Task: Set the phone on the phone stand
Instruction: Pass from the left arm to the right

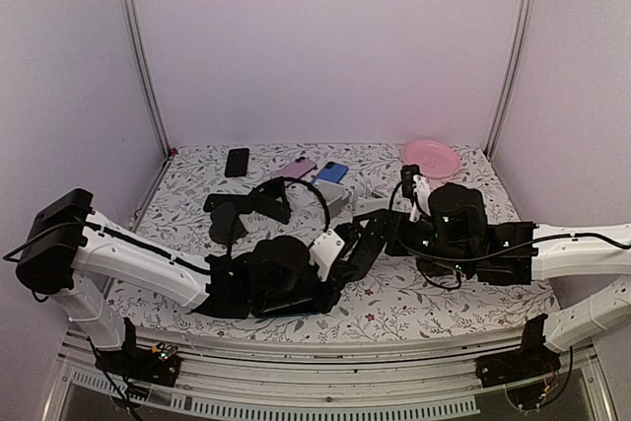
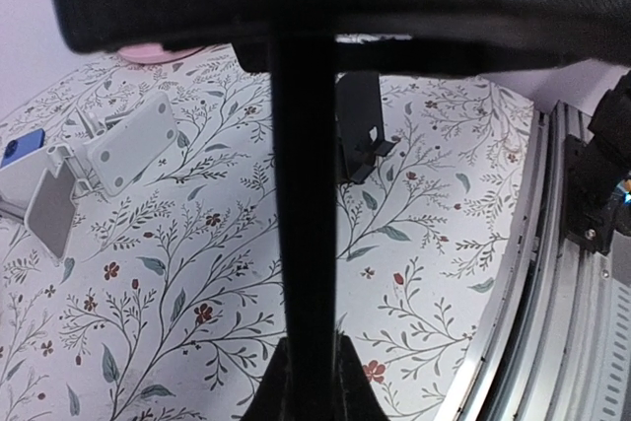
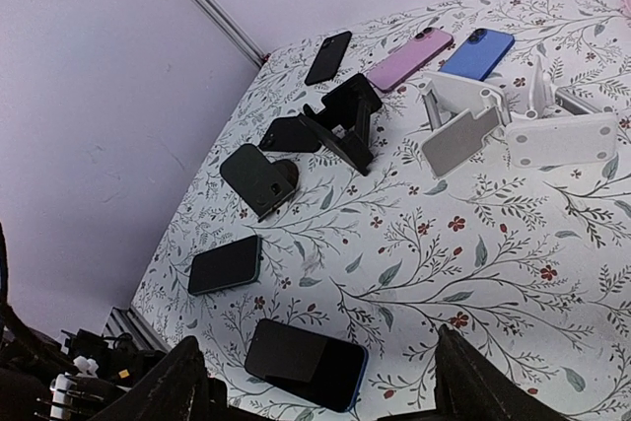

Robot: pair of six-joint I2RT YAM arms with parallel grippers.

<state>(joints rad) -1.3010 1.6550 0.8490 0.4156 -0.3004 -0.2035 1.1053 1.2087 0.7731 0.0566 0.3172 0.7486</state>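
Floral tabletop point(image 3: 513, 244): right claw point(image 3: 315, 340) is spread wide around the long edges of a black phone held in the air. Left claw point(image 2: 304, 125) is pinched closed on the same phone.

No legible text, brand, number or sign is showing on any phone point(image 3: 305, 363), stand point(image 3: 459, 138) or the cloth point(image 3: 523, 283).

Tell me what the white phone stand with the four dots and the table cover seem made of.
White phone stand: probably moulded plastic, matte; smooth even panel, rounded corners, no shine. Table cover: looks like printed cloth or vinyl, dull finish; floral pattern, weave too fine to tell.
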